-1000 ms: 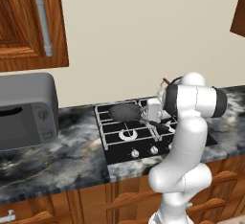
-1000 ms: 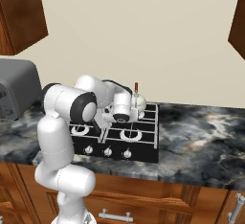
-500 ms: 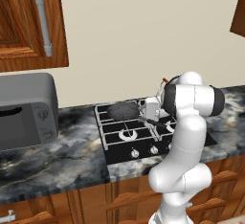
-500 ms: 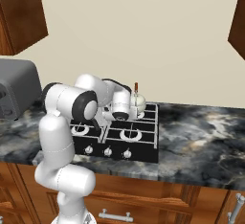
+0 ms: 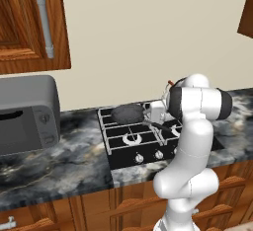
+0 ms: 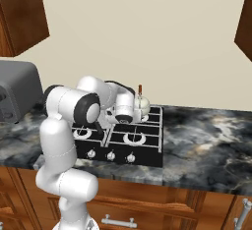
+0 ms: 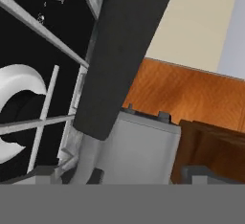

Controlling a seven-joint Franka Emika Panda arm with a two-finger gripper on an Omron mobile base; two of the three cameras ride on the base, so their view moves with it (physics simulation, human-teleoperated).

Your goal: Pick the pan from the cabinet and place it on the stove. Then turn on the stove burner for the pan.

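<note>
Dark round pan (image 5: 127, 113) sits on stove (image 5: 121, 148) back-left burner, thin handle toward arm. White kettle (image 6: 142, 107) behind, microwave (image 5: 24, 114) left. Gripper (image 7: 119, 173) fingers spread wide, holding nothing.

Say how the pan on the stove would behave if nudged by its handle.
The pan looks rigid, so it would likely move as one piece. Resting on the stove's ridged grates, it may catch rather than slide freely. Its long thin handle sticks out sideways, so a push there would probably pivot it.
</note>
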